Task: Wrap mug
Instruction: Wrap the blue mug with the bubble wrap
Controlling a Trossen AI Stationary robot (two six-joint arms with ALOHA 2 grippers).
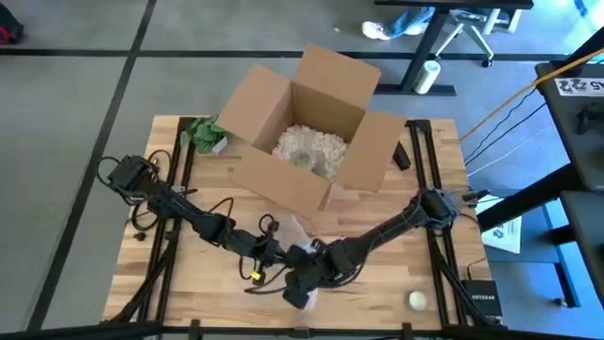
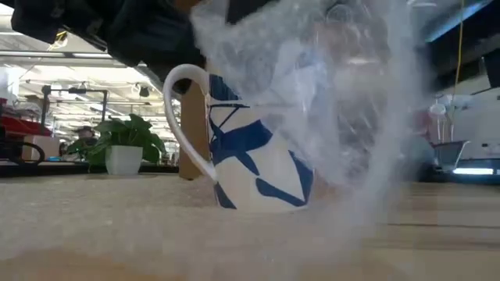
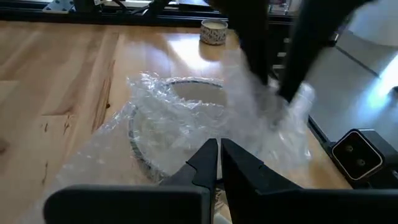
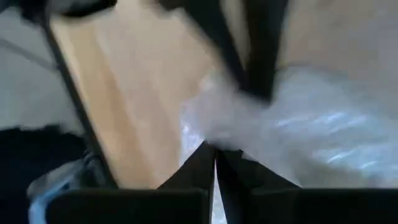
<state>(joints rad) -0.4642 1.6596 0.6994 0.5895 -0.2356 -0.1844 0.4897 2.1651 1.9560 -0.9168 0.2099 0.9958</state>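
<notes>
1. Where the low view looks across the table (image 1: 189, 283), the mug (image 2: 254, 156) stands upright on the wood: white with blue angular patches and a white loop handle, its upper part and one side veiled by clear bubble wrap (image 2: 328, 101)
2. From above, the mug is hidden under the two grippers near the front edge of the table, in front of the box (image 1: 307, 132); only a pale bit of wrap (image 1: 297, 229) shows there
3. Behind it, the cardboard box sits open with its flaps spread, holding pale packing material (image 1: 307, 151)
4. A green crumpled thing (image 1: 203, 134) lies by the box's left corner, and a small round pale thing (image 1: 417, 300) lies near the front right corner
5. Reaching in from the left, the left gripper (image 3: 219, 155) is low over the wrap, fingers pressed almost together at a fold of it; whether they pinch it I cannot tell
6. Angled in from the right, the right gripper (image 4: 215, 158) meets it over the mug, fingers closed on the wrap's edge
</notes>
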